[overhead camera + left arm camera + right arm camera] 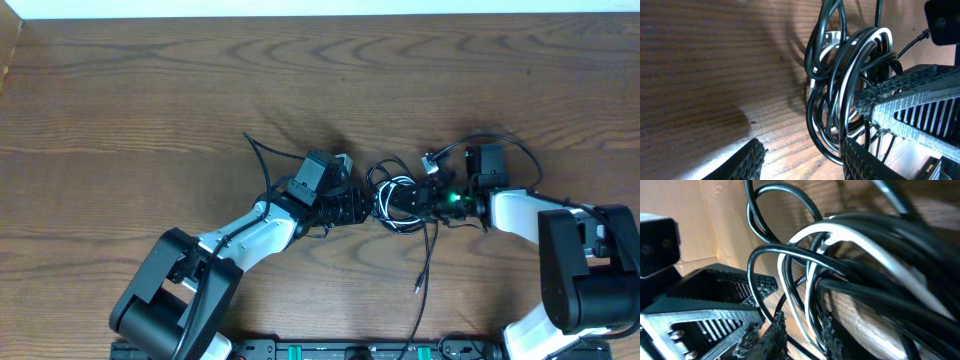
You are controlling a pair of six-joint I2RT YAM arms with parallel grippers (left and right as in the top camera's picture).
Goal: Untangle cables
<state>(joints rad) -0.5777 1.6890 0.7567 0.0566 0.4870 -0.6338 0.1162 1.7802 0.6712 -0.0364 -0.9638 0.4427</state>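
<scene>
The cables (396, 198) lie in one knot of black and white loops at the table's middle, between my two grippers. My left gripper (357, 207) comes in from the left. In its wrist view the left gripper (805, 162) is open, with bare wood between the fingers and the black and white loops (837, 90) against its right finger (865, 160). My right gripper (415, 200) comes in from the right. In its wrist view the right gripper (801, 335) stands slightly open, with white cable strands (790, 295) and a black one running through the gap.
One black cable tail (426, 255) trails toward the table's front edge and ends in a small plug (417, 288). My right gripper's wrist camera is just behind the knot. A black rail (350, 350) runs along the front edge. The arms' own thicker wires (505, 145) loop nearby.
</scene>
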